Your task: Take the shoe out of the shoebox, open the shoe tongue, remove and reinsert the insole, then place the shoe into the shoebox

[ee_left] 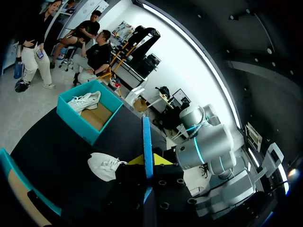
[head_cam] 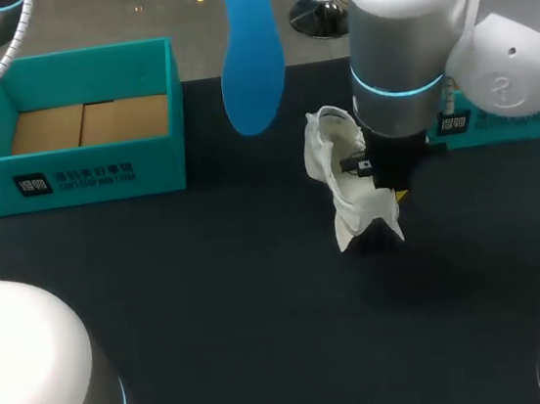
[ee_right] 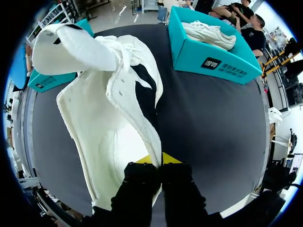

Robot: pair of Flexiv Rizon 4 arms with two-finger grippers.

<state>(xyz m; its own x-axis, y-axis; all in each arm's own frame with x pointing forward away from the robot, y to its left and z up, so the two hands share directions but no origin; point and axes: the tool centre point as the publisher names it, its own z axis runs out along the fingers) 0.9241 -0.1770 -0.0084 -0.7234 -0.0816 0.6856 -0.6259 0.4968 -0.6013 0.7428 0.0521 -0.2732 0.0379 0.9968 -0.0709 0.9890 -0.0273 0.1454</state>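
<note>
A dark table is holding two blue-green boxes. One open box is sitting at the far left, showing a brown cardboard floor inside. The other box is sitting at the far right, mostly hidden. A white shoe is hanging between them, held up off the table by the right gripper.
</note>
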